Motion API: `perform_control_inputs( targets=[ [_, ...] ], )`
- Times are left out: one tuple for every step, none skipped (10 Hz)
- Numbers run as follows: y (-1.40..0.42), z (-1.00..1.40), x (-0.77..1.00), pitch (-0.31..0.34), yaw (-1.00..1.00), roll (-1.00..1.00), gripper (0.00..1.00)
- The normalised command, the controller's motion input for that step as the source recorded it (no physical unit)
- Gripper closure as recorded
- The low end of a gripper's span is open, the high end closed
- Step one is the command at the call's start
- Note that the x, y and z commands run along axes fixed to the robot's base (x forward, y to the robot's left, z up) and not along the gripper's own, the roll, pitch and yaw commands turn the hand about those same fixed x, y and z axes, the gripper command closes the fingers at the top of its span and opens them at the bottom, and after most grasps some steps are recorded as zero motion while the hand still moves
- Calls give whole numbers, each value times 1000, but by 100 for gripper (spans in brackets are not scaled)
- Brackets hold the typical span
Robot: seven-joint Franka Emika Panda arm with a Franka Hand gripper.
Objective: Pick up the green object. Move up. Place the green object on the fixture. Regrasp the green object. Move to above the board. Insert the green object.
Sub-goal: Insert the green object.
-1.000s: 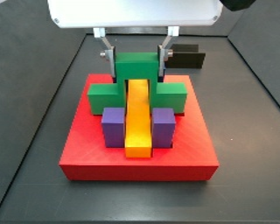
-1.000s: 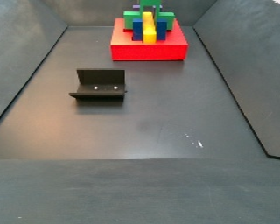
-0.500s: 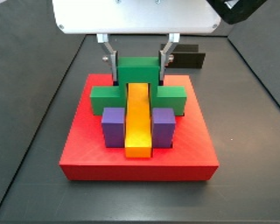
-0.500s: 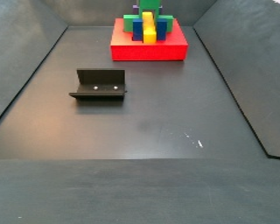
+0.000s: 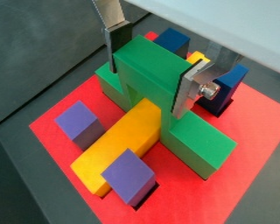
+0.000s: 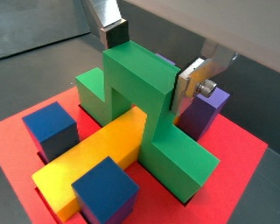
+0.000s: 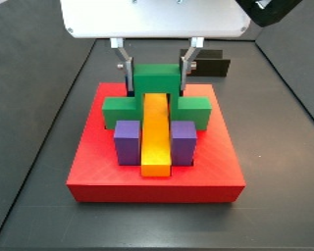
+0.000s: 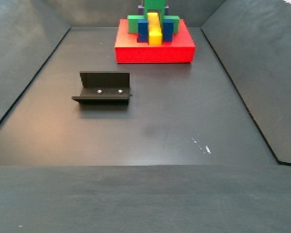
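Green object [image 7: 154, 78] in gripper [image 7: 156, 71], red board [image 7: 154, 167]

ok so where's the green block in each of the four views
Wrist view: green block mid-frame, between the gripper fingers.
Wrist view: centre, straddling the yellow bar.
Side view: upper middle, on the red board.
Side view: top centre, far away.
Shared landmark: the yellow bar.
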Motion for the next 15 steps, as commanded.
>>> perform_control_inputs(
  targets=[
    [-89,-63,154,4,0,86,100],
    [-51,-77,71,0,0,100,100],
    [-6,-91,29,0,0,113,100],
    [9,-166,17,0,-46,113,100],
    [83,-180,37,0,-77,103,100],
    [0,-100,23,0,-31,83,100],
    [0,-106,0,0,-6,59,100],
    [-20,-371,0,-50,0,104,100],
    [-43,-506,0,-70,0,86,100],
    [-46,-606,0,-81,0,90,100],
    [-63,-700,9,-91,-14,99,100],
    [-86,-689,49,-81,-3,116,100],
    [-120,-691,0,-93,0,143,100],
    [-143,-714,0,-99,0,159,100],
    [-149,-746,3,-107,0,134,100]
  ],
)
